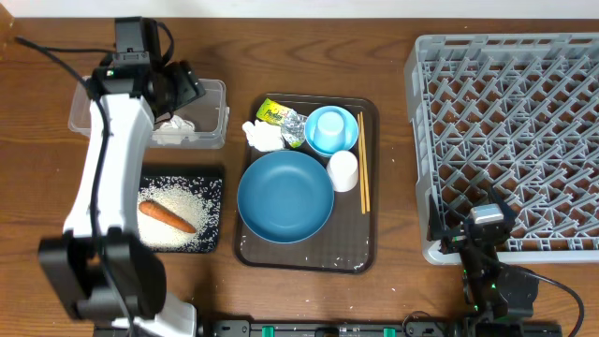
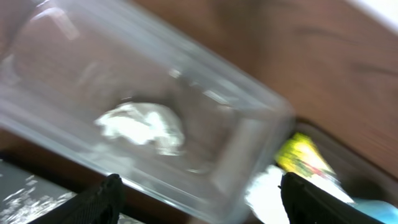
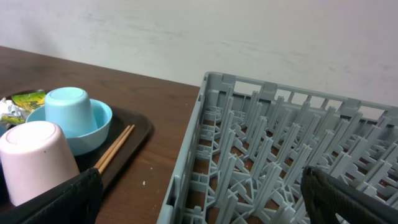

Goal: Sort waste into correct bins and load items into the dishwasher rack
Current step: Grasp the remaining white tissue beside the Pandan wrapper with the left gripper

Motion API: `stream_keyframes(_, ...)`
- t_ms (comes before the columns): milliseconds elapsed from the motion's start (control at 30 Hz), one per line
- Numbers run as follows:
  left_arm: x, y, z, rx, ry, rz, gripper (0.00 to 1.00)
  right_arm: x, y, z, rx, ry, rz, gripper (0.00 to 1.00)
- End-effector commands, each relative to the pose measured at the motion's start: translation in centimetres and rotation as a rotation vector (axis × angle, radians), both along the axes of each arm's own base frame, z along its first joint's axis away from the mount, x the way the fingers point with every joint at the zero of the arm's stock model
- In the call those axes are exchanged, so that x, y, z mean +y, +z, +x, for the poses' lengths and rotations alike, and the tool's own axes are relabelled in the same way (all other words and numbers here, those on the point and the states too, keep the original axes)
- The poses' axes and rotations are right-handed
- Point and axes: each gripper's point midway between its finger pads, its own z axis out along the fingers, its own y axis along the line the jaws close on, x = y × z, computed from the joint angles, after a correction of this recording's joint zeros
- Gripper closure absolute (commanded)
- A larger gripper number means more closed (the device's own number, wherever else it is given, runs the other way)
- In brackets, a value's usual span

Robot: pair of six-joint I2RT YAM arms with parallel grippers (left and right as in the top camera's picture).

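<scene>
The waste sorting looks about half done. In the upper left of the overhead view the left claw (image 2: 200, 190) hovers over the clear tub (image 1: 213, 94), fingers spread wide and holding nothing. A crumpled tissue (image 1: 173, 126) lies inside the tub. Just below, the black tray (image 1: 213, 178) holds the rice (image 1: 178, 198) and the carrot (image 1: 167, 216). On the brown serving tray (image 1: 370, 253) at centre, a second tissue (image 1: 265, 137) and the wrapper (image 1: 278, 113) are not yet binned.

No dish is loaded. The dark-blue dish (image 1: 285, 197), the light-blue cup (image 1: 329, 125) upturned in the light-blue bowl (image 1: 352, 142), the white cup (image 1: 343, 170) and the chopsticks (image 1: 363, 173) all sit on that tray. The rack (image 1: 510, 112) at right stands empty on the worktop (image 1: 393, 56). The right claw (image 3: 202, 180), lower right, is open and empty by the rack's edge.
</scene>
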Motion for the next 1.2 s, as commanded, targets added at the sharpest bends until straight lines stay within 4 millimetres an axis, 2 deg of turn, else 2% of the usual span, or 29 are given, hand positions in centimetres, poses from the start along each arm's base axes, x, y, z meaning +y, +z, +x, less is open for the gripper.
stream_keyframes(0,-5.4,3.6,-0.8,-0.094,-0.217,-0.054,0.19,-0.3,0.0,0.0,-0.001,-0.014,-0.007,0.01)
stream_keyframes(100,-8.9,3.1,-1.1,-0.074,-0.297,-0.058,0.29,-0.3,0.0,0.0,-0.002,-0.014,-0.007,0.01)
stream_keyframes(200,-11.9,0.9,-1.4,-0.02,-0.398,-0.008,0.32,-0.3,0.0,0.0,-0.002,-0.014,-0.007,0.01)
stream_keyframes(300,-12.5,-2.0,-1.0,0.044,-0.395,0.099,0.32,-0.3,0.0,0.0,-0.002,-0.014,-0.007,0.01)
stream_keyframes(433,-14.4,-6.7,-0.7,0.141,-0.388,0.093,0.32,-0.3,0.0,0.0,-0.002,-0.014,-0.007,0.01)
stream_keyframes(633,-14.7,-11.6,0.3,0.211,-0.368,0.099,0.32,-0.3,0.0,0.0,-0.001,-0.014,-0.007,0.01)
stream_keyframes(833,-14.7,-15.5,-0.1,0.297,-0.368,0.108,0.32,-0.3,0.0,0.0,-0.002,-0.014,-0.007,0.01)
stream_keyframes(1033,-14.8,-17.1,-0.5,0.336,-0.374,0.112,0.32,-0.3,0.0,0.0,-0.002,-0.014,-0.007,0.01)
stream_keyframes(1100,-14.9,-17.3,-0.6,0.339,-0.372,0.112,0.38,-0.3,0.0,0.0,-0.002,-0.014,-0.007,0.01)
stream_keyframes(1167,-15.1,-17.3,-0.6,0.338,-0.373,0.111,0.48,-0.3,0.0,0.0,-0.001,-0.014,-0.007,0.01)
